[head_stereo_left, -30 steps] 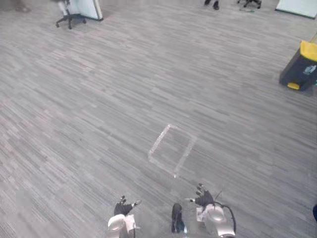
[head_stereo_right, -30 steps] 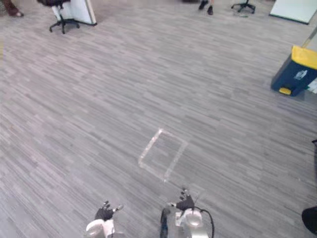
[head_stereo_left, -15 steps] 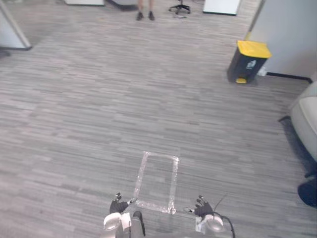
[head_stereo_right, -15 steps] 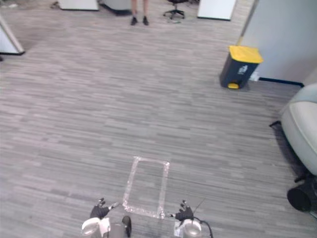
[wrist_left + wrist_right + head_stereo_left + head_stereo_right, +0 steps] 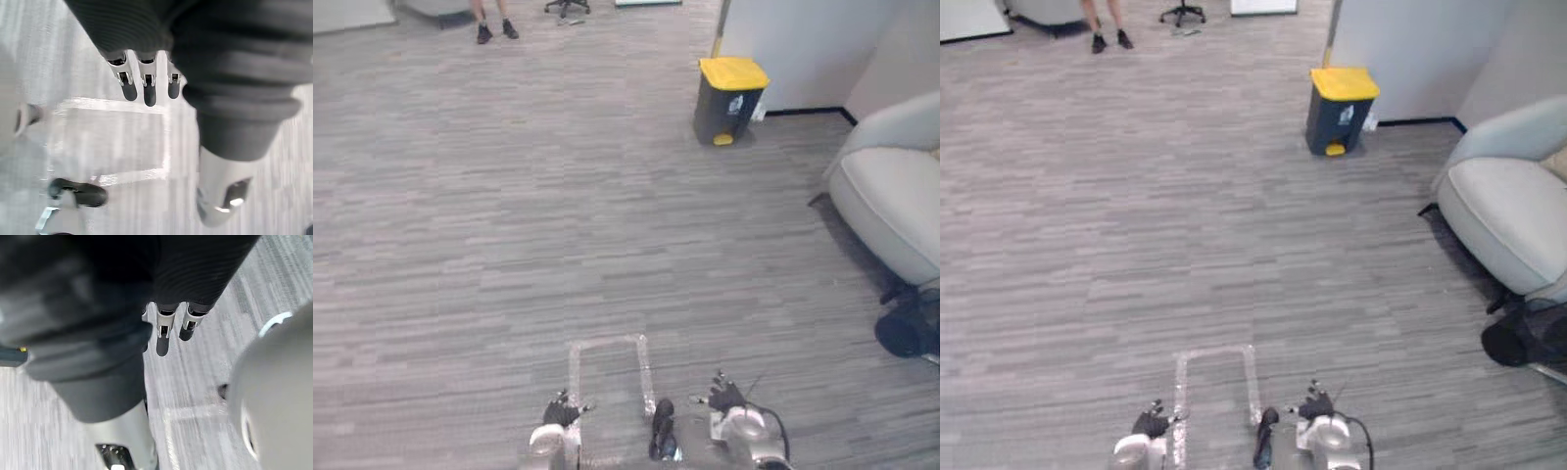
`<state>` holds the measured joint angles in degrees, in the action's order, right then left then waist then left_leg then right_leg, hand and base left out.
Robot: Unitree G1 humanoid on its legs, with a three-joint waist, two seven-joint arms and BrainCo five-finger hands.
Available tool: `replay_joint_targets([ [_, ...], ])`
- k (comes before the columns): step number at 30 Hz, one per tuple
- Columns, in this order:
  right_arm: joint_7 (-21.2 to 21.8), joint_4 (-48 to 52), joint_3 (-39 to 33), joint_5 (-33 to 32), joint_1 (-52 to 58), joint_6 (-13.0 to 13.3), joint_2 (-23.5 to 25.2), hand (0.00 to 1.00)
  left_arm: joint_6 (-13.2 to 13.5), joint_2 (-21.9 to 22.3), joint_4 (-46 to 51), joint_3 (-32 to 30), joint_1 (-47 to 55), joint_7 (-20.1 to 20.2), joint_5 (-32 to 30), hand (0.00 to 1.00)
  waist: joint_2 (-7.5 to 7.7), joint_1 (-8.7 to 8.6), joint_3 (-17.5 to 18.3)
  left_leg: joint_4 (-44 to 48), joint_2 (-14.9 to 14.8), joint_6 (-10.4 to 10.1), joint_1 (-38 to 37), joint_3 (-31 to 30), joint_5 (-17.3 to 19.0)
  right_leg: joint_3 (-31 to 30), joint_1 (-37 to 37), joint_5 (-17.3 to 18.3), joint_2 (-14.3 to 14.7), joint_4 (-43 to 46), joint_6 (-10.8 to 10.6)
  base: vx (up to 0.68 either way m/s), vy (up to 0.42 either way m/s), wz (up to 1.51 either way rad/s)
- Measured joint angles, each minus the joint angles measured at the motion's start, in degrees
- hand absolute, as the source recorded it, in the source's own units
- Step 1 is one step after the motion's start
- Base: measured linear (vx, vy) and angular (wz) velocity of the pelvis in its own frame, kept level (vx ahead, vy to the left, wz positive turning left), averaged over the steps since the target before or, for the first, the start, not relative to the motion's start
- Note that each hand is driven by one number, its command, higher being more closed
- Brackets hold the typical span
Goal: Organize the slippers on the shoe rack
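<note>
My left hand (image 5: 558, 412) hangs low at the near edge of the grey wood-grain floor, fingers relaxed and spread, holding nothing. My right hand (image 5: 726, 396) hangs the same way a little to its right, also empty. In the left wrist view the fingers (image 5: 145, 91) point straight down at the floor with the thumb (image 5: 220, 196) apart from them. In the right wrist view the fingers (image 5: 164, 335) are likewise straight above bare floor.
A rectangle of pale tape (image 5: 607, 345) marks the floor just ahead of my hands. A dark bin with a yellow lid (image 5: 729, 98) stands by a white wall (image 5: 803, 44) right of centre. A pale armchair (image 5: 891, 186) is at right. A person's legs (image 5: 494, 24) stand far off.
The camera has swung round: the bin has come nearer the middle, the armchair has entered at right, and the tape rectangle now lies straight ahead. Both hands hang as before.
</note>
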<state>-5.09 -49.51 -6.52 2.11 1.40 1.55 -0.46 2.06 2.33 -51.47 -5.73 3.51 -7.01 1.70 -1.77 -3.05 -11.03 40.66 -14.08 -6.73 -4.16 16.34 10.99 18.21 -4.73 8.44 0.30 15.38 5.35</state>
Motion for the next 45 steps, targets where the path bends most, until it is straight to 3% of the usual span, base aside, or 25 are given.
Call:
replay_joint_targets([
  [2, -0.07, 0.35, 0.34, -0.01, 0.57, -0.29, 0.44, 0.00, 0.08, 0.20, 2.04, -0.09, 0.71, 0.01, -0.12, 0.00, 0.00, 0.43, 0.05, 11.67, -2.88, -0.72, 3.96, -0.81, 0.89, -2.68, 3.10, 1.79, 1.98, -0.15, 1.64, 0.37, -0.108, -0.69],
  [4, -0.09, -0.03, 0.43, -0.34, 0.83, -0.47, 0.55, 0.00, 0.12, 0.33, 2.60, -0.13, 1.06, 0.08, -0.19, 0.00, 0.89, 1.18, 0.03, 13.05, -3.18, 0.10, 5.65, 1.00, 2.33, -6.30, 5.46, 2.26, 2.61, -0.92, 1.72, 0.36, -0.063, -1.21],
  [7, -0.32, -1.15, -0.08, -0.55, 0.75, -0.62, 0.35, 0.00, 0.16, 0.67, 2.49, -0.11, 0.78, 0.26, -0.34, 0.00, 1.33, 1.57, 0.22, 2.48, -0.69, 0.79, 8.01, 0.82, 4.72, -13.36, 8.81, 1.73, 2.45, -3.27, 0.82, 0.41, 0.042, -1.29],
  [8, -0.49, -1.53, -0.09, -0.54, 0.73, -0.63, 0.37, 0.00, 0.22, 0.68, 2.39, -0.07, 0.49, 0.31, -0.37, 0.00, 1.55, 2.00, 0.11, -7.54, 2.84, 0.33, 8.11, -3.70, 4.87, -16.66, 9.71, 1.57, 1.81, -3.65, -0.46, 0.35, 0.140, -1.28],
  [9, -0.50, -1.67, -0.09, -0.54, 0.74, -0.62, 0.38, 0.00, 0.23, 0.67, 2.37, -0.04, 0.45, 0.34, -0.37, 0.00, 1.57, 2.17, 0.12, -10.61, 3.93, 0.16, 8.10, -5.59, 4.76, -17.41, 9.84, 1.63, 1.64, -3.65, -0.92, 0.32, 0.193, -1.24],
  [11, -0.58, -1.76, -0.12, -0.53, 0.88, -0.59, 0.38, 0.00, 0.28, 0.69, 1.97, 0.13, 0.15, 0.56, -0.37, 0.00, 1.64, 2.30, 0.18, -26.63, 9.76, 0.93, 8.29, -18.62, 0.20, -22.50, 10.80, 2.99, 0.25, -3.50, -3.45, 0.30, 0.235, -1.03],
  [12, -0.58, -1.76, -0.16, -0.53, 0.96, -0.59, 0.32, 0.00, 0.31, 0.68, 1.73, 0.18, 0.05, 0.56, -0.34, 0.00, 1.44, 2.31, 0.30, -28.34, 10.11, 0.91, 8.29, -20.14, -1.32, -23.12, 10.89, 3.34, 0.27, -3.46, -4.13, 0.28, 0.292, -1.02],
  [13, -0.57, -1.77, -0.15, -0.53, 1.33, -0.56, -0.31, 0.00, 0.47, 1.00, 0.36, 0.61, 0.05, 0.57, -0.32, 0.00, -0.40, 2.42, 1.35, -31.79, 9.39, 0.01, 8.53, -22.75, -10.31, -25.14, 10.96, 4.40, 1.50, -3.34, -5.97, 0.26, 0.344, -1.00],
  [14, -0.53, -3.10, -0.08, -0.48, 1.11, -0.60, -0.02, 0.00, 0.47, -0.07, -1.16, 0.04, -0.68, 0.47, -0.30, 0.00, 0.89, 2.53, 2.55, -30.68, 9.99, 0.15, 7.96, -19.82, -8.72, -27.36, 11.05, 4.77, -0.01, -3.23, -7.47, 0.24, 0.337, -1.01],
  [15, -0.47, -3.07, -0.04, -0.47, 1.32, -0.58, 0.25, 0.00, 0.52, -0.21, -1.12, -0.06, -0.55, 0.41, -0.30, 0.00, 1.23, 2.59, 2.82, -31.43, 9.95, 0.44, 7.41, -19.07, -8.50, -27.66, 10.82, 4.57, -0.52, -3.21, -7.85, 0.21, 0.317, -1.12],
  [17, -0.42, -3.09, -0.02, -0.35, 2.26, -0.58, 2.49, 0.00, 0.97, -1.36, -1.27, -0.03, -0.02, 0.46, -0.35, 0.00, 3.90, 3.50, 4.20, -36.34, 11.72, 2.21, 3.63, -13.05, -8.54, -30.08, 9.96, 4.54, -3.28, -3.13, -8.83, 0.17, 0.270, -1.03],
  [20, 0.01, -3.05, 0.12, -0.25, 2.15, -0.57, 3.01, 0.00, 1.10, -1.25, -1.81, 0.02, -0.14, 0.68, -0.34, 0.00, 4.11, 3.66, 4.05, -36.76, 11.75, 3.96, 1.20, -8.55, -7.36, -29.57, 7.68, 4.39, -3.66, 1.25, -9.86, 0.05, 0.166, -0.93],
  [22, 0.41, -3.11, 0.28, 0.05, 1.93, -0.44, 3.29, 0.00, 1.17, -1.27, -2.25, 0.01, -0.15, 0.68, -0.35, 0.00, 3.79, 3.65, 3.89, -38.31, 11.62, 4.32, -1.17, -4.11, -7.15, -21.62, 4.87, 4.87, -5.55, 5.61, -10.86, -0.04, 0.096, -1.03],
  [23, 0.53, -3.28, 0.47, 0.05, 1.70, -0.32, 3.30, 0.00, 1.20, -1.36, -2.58, 0.04, -0.24, 0.67, -0.32, 0.00, 3.79, 3.56, 3.89, -38.92, 11.70, 4.46, -1.47, -1.75, -6.98, -11.25, 3.84, 5.06, -8.11, 6.05, -10.49, -0.08, 0.066, -0.76],
  [24, 0.54, -3.48, 0.47, 0.04, 1.57, -0.22, 3.28, 0.00, 1.15, -1.43, -2.84, 0.10, -0.36, 0.68, -0.33, 0.00, 3.78, 3.49, 3.88, -39.05, 11.73, 4.36, -1.64, -0.92, -6.83, -5.89, 3.81, 5.26, -9.40, 5.43, -9.88, -0.06, 0.044, -0.81],
  [25, 0.55, -3.89, 0.45, 0.03, 1.27, -0.05, 3.08, 0.00, 1.06, -1.49, -3.43, 0.20, -0.66, 0.71, -0.34, 0.00, 3.67, 3.32, 3.81, -38.91, 11.64, 4.03, -1.98, 0.06, -6.54, 0.25, 4.14, 5.59, -10.52, 3.72, -7.50, 0.04, -0.023, -0.49],
  [27, 0.49, -3.95, 0.31, 0.05, 0.66, 0.23, 2.01, 0.00, 0.97, -1.51, -4.40, 1.24, -1.14, 0.96, -0.33, 0.00, 2.63, 2.63, 3.46, -38.49, 10.37, 3.63, -2.16, 0.36, -6.38, 5.17, 4.78, 3.57, -10.11, 1.61, -6.87, 0.05, -0.071, -0.29],
  [31, 0.42, -6.90, -0.07, 0.07, -0.77, 0.14, -0.23, 0.00, 0.97, -1.27, -4.34, 2.90, -1.19, 1.17, -0.35, 0.00, 0.48, 2.75, 3.31, -38.55, 8.01, 2.86, -2.14, 1.95, -6.51, 2.32, 7.12, -0.19, -5.16, -6.84, -5.93, 0.04, -0.079, -0.33],
  [33, 0.33, -7.82, -0.08, 0.02, -1.06, 0.13, -0.79, 0.00, 0.97, -1.47, -4.28, 2.85, -1.41, 1.18, -0.35, 0.00, 0.69, 3.04, 2.94, -36.10, 6.83, 1.66, -2.14, 3.98, -5.66, -0.18, 7.62, -0.79, -3.91, -8.49, -5.39, 0.08, -0.091, -0.66],
  [35, 0.23, -7.99, -0.02, -0.01, -0.92, 0.13, -1.36, 0.00, 0.99, -1.99, -3.72, 2.58, -1.90, 1.30, -0.36, 0.00, 1.79, 3.35, 1.64, -26.13, 4.77, 1.50, -0.54, 5.08, -3.91, -4.32, 9.11, -1.16, -3.22, -9.74, -4.93, 0.05, -0.110, -0.90],
  [38, 0.13, -8.11, 0.02, -0.17, -0.52, 0.04, -1.90, 0.00, 1.07, -2.09, -2.83, 1.44, -1.80, 1.54, -0.30, 0.00, 1.73, 4.00, 1.27, -11.11, 2.37, 2.37, 5.32, 2.42, -2.18, -11.01, 8.97, -1.63, -2.48, -9.78, -4.15, 0.12, -0.029, -1.22],
  [39, -0.12, -8.41, -0.25, -0.52, -0.22, -0.09, -3.26, 0.00, 1.06, -1.12, -2.70, 1.06, -1.72, 1.65, -0.23, 0.00, 0.36, 4.01, 1.27, -12.11, 3.91, 2.24, 6.18, -3.50, 1.14, -14.24, 8.87, -2.00, -2.22, -9.61, -4.09, 0.15, 0.085, -1.20],
  [42, -0.17, -8.92, -1.99, -1.14, -0.11, -0.27, -3.41, 0.00, 1.14, -0.92, -2.50, 1.06, -1.60, 1.62, 0.17, 0.00, 0.25, 4.29, 1.18, -20.00, 8.45, 1.76, 6.09, -11.97, 2.40, -18.86, 9.15, -2.45, -2.83, -9.62, -4.68, 0.13, 0.171, -1.19],
  [43, -0.16, -9.16, -2.28, -1.20, 0.58, -0.27, -3.67, 0.00, 1.14, -0.62, -2.53, 1.21, -1.40, 1.63, 0.24, 0.00, -0.61, 4.46, 1.74, -27.29, 9.96, 1.90, 5.17, -17.36, -0.22, -20.59, 9.41, -2.59, -2.32, -10.16, -5.75, 0.08, 0.167, -0.67],
  [45, -0.16, -10.26, -2.33, -2.06, 0.50, -0.36, -4.33, 0.00, 1.12, -0.40, -2.71, 1.12, -1.07, 1.63, 0.75, 0.00, -1.95, 4.68, 2.64, -29.61, 9.19, 1.36, 4.71, -18.10, -4.37, -22.71, 10.11, -2.91, -1.03, -11.36, -6.89, 0.10, 0.217, -0.72],
])
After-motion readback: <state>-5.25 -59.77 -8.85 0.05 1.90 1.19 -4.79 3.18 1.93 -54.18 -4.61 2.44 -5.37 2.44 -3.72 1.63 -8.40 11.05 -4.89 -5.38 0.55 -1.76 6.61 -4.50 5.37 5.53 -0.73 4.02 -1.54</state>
